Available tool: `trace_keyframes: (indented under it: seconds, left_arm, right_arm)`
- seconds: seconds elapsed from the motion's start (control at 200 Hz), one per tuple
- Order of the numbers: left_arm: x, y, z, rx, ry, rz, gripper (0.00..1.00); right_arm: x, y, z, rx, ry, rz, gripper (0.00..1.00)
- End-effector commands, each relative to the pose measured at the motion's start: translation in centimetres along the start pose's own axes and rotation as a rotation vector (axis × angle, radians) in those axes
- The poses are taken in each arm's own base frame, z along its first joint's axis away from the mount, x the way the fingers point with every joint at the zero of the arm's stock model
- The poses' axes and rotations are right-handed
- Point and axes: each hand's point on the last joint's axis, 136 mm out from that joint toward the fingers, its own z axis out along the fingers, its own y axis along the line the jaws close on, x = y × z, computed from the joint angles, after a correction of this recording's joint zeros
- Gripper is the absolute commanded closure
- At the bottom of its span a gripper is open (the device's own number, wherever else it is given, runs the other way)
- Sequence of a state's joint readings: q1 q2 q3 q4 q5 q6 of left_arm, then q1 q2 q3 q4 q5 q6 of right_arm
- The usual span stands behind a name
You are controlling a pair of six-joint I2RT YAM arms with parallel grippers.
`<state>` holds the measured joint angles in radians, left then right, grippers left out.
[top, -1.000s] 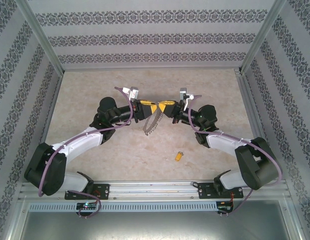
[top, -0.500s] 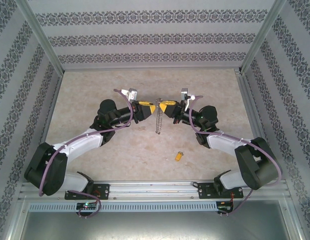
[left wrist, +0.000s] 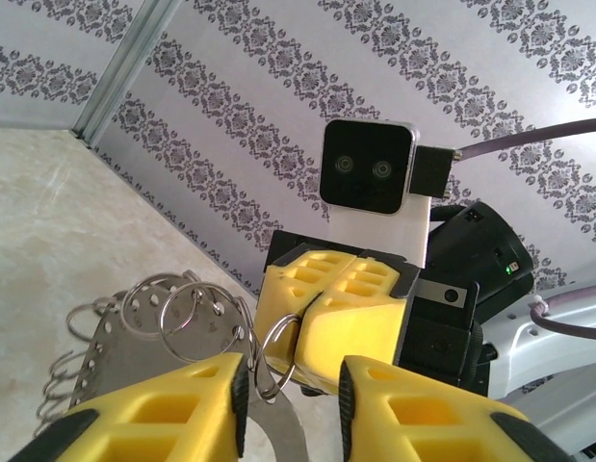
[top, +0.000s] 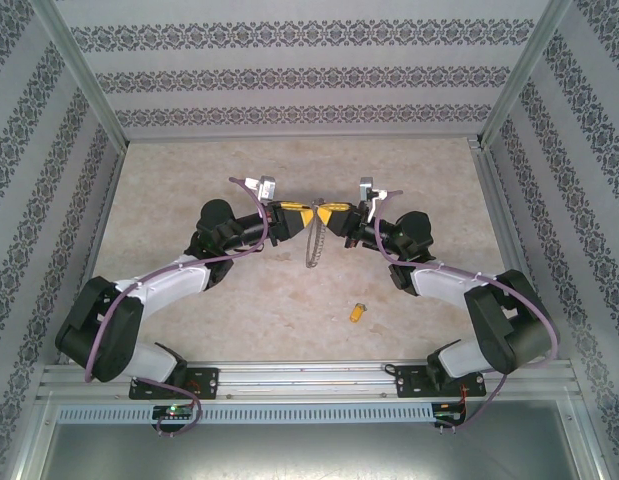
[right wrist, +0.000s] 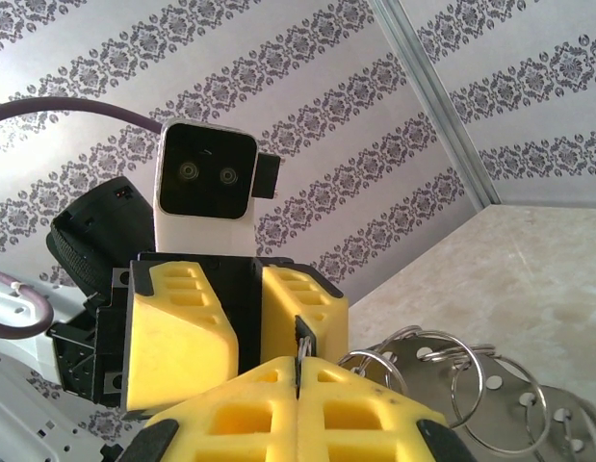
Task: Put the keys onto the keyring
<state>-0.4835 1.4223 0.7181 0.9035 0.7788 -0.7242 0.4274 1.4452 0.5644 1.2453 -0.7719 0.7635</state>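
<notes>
Keyring [top: 310,244] hangs raised between right gripper [top: 335,214], pinched shut on one of its loops, and part-open left gripper [top: 300,216], grip unclear; key [top: 358,312] lies nearer, right-arm side.

So the table [top: 239,310] has this beige, marbled-looking top, and the walls [top: 289,40] around it are papered in grey damask stripes. Bare metal posts [top: 86,80] run up the back corners. Along the near edge there's an aluminium rail [top: 309,378] with a slotted strip [top: 289,412] right below it.
</notes>
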Motion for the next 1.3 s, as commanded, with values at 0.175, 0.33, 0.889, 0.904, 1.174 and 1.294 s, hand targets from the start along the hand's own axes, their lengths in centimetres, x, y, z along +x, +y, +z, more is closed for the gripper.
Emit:
trace_keyframes:
  seconds: [0.175,0.33,0.889,0.904,1.174,1.294]
  left_arm:
    - [-0.88,-1.65,0.48,0.075,-0.019,0.034,0.71]
    - [-0.84,-1.93,0.64,0.089,-0.017,0.034,0.7]
    - [-1.17,-2.46,0.9,0.106,-0.046,0.053,0.75]
    - [-1.18,-2.43,0.88,0.105,-0.047,0.053,0.75]
    - [-1.24,-2.42,0.97,0.112,-0.055,0.056,0.87]
    - [-1.36,-2.5,0.96,0.12,-0.062,0.063,0.92]
  right_arm:
    - [-1.46,1.43,0.21,-0.059,-0.042,-0.055,1.0]
    - [-1.4,1.4,0.22,-0.06,-0.04,-0.052,1.0]
    - [-1.05,1.19,0.21,-0.056,-0.032,-0.043,1.0]
    - [-1.08,1.16,0.19,-0.054,-0.033,-0.045,1.0]
    - [-0.85,1.03,0.1,-0.05,-0.028,-0.042,1.0]
    - [-0.77,0.95,0.1,-0.049,-0.026,-0.04,1.0]
